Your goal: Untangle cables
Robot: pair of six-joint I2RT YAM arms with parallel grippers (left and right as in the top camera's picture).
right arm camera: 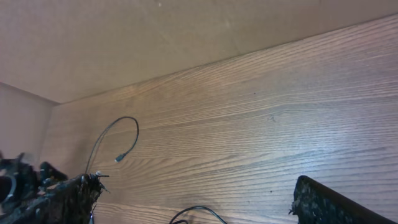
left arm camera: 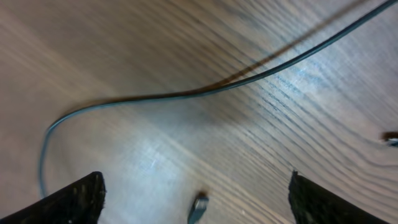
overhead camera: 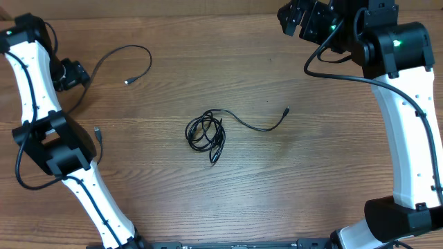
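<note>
- Overhead shows the coiled cables (overhead camera: pixel 205 133) whole on the table (overhead camera: pixel 311 173).
- Left wrist: loose cable (left arm camera: pixel 205 92), plug (left arm camera: pixel 199 208); left gripper (left arm camera: pixel 194 182) released.
- Right wrist: right gripper (right arm camera: pixel 194 182) released, empty.

Overhead straight down; left wrist close; right wrist oblique; table (overhead camera: pixel 311 173) shared.

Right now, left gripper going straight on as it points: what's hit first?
Probably the loose cable's length, lying on the table between the open left gripper's fingers; depth unclear.
</note>
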